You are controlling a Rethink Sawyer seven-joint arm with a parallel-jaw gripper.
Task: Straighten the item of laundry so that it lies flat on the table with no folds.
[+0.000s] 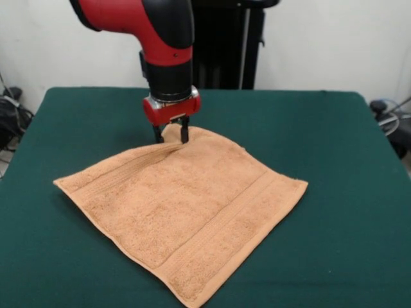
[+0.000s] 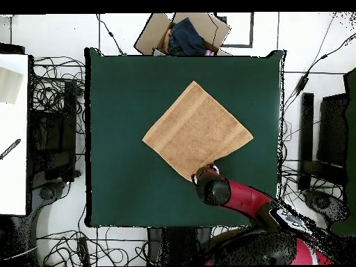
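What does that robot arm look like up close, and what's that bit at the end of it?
The arm is thick and rounded, with glossy red shells and black joint sections. A black cylindrical wrist leads to a small red block with a light metal band. From this hangs the gripper: two short, thin black fingers. No loose cables or markings show on the arm.

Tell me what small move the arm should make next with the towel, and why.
Probably draw the corner between the open fingers a little outward, away from the towel's middle, then lower it. The gripper is open at the far corner of the towel, which is lifted and puckered there, with a crease running from it, while the rest already lies spread on the table.
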